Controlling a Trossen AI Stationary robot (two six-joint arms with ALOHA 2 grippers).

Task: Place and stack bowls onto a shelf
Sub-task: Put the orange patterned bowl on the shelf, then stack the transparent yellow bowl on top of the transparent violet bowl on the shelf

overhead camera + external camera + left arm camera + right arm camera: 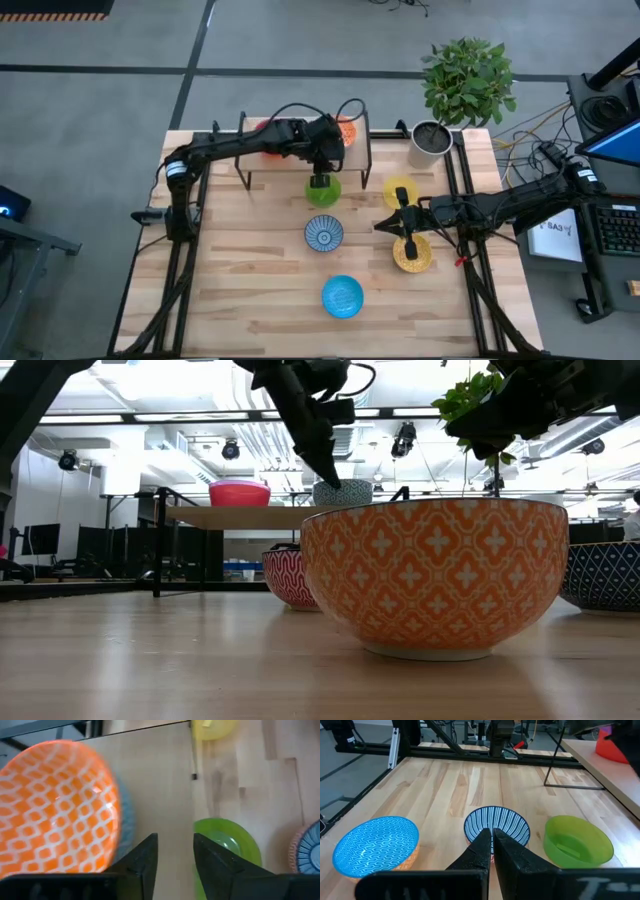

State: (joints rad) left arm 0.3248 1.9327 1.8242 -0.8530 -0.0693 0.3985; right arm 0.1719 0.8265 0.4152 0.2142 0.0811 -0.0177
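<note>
The shelf (355,155) stands at the table's far middle, and its top board (250,516) carries a red bowl (240,492) and an orange patterned bowl (50,810). My left gripper (175,852) hangs open beside the orange bowl, above the shelf's near edge and the green bowl (322,190). On the table sit the blue-white patterned bowl (323,234), light blue bowl (342,296), yellow bowl (400,190) and gold bowl (412,254). My right gripper (492,840) is shut, between the yellow and gold bowls, pointing at the blue-white bowl (496,827).
A potted plant in a grey pot (432,140) stands at the table's far right corner. Black frame rails (462,200) run along both sides of the table. Bare tabletop lies at the near left (240,280). In the low view a large orange-sided bowl (440,575) fills the foreground.
</note>
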